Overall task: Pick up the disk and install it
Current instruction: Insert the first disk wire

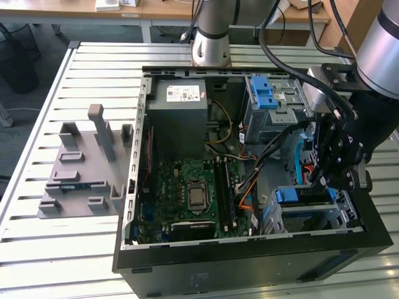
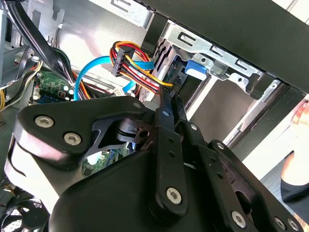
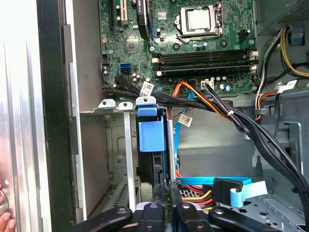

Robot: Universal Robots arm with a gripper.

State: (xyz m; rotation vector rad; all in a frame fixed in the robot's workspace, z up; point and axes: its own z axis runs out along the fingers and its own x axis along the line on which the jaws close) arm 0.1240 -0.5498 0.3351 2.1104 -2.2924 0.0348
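Where slatted table [image 1: 50, 249] carries open case [image 1: 249, 274], desks [image 1: 124, 12] behind

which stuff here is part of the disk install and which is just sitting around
Part of the job:
- disk, standing on edge in its bay, blue bracket showing
- hand, right above that bay
- drive bay at the case's near corner

Just sitting around:
- power supply
- upper drive cage with blue latch
- motherboard
- grey fixture on the table

Exterior view: I look down on the open computer case [image 1: 249, 156] from above.
Wrist views: close inside, both facing the drive cage [image 3: 120, 159].
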